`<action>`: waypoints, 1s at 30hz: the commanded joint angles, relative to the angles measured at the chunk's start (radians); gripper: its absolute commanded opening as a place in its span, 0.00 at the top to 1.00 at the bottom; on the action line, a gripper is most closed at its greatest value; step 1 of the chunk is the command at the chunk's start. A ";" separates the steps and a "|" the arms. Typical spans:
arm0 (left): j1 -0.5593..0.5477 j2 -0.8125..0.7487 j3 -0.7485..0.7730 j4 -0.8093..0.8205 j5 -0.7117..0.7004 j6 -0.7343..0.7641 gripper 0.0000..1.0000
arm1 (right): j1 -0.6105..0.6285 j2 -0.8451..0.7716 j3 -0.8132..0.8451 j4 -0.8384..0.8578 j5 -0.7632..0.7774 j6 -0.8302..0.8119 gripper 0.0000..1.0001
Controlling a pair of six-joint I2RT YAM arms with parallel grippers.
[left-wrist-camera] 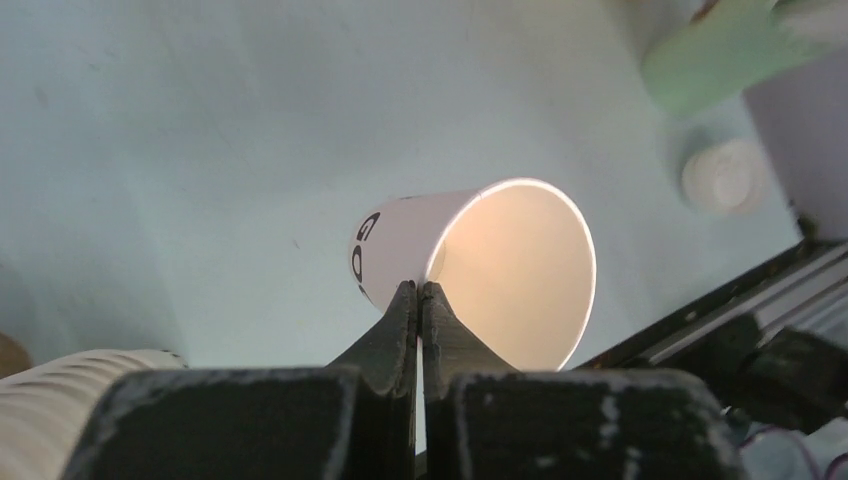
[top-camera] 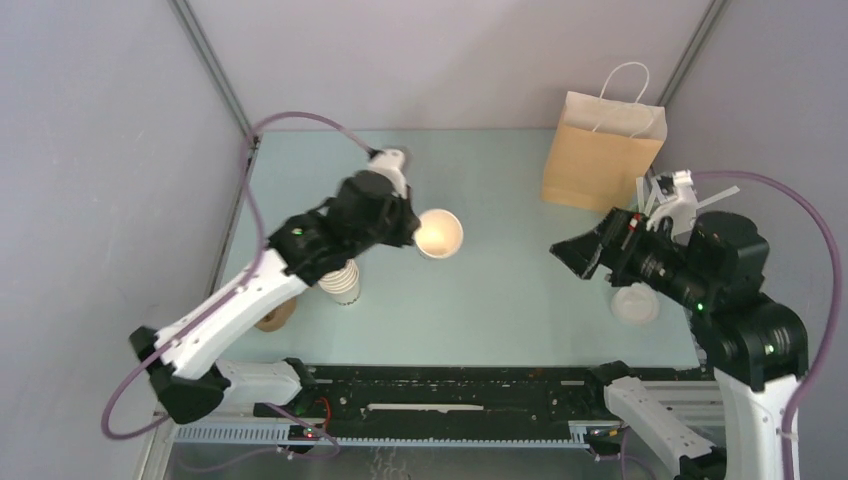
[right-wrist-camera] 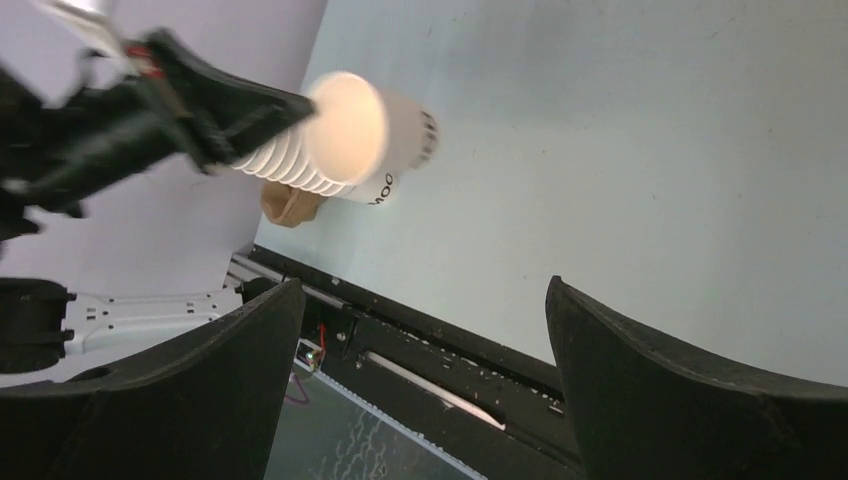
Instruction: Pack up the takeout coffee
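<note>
Cup (top-camera: 439, 233), rim pinched in left hand (left-wrist-camera: 419, 293) (seemingly clear above table (top-camera: 510, 290)).

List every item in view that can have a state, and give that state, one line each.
cup, lidless, gripped at its rim.
left end effector, shut on the cup's rim.
right end effector, open, holding nothing.
lid, loose, lying flat on the table.
cup stack, nested, standing on the table.
paper bag, upright, handles up.
</note>
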 commanded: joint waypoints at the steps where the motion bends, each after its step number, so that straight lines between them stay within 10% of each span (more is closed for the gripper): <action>1: -0.106 0.045 -0.137 0.227 -0.043 0.017 1.00 | -0.004 -0.042 -0.019 -0.040 0.032 0.033 0.00; 23: -0.197 0.245 -0.492 0.605 0.110 -0.113 1.00 | -0.005 -0.025 0.016 -0.104 -0.005 0.005 0.00; 30: -0.182 0.259 -0.497 0.575 0.121 -0.101 0.84 | -0.005 -0.049 -0.002 -0.102 0.006 0.026 0.00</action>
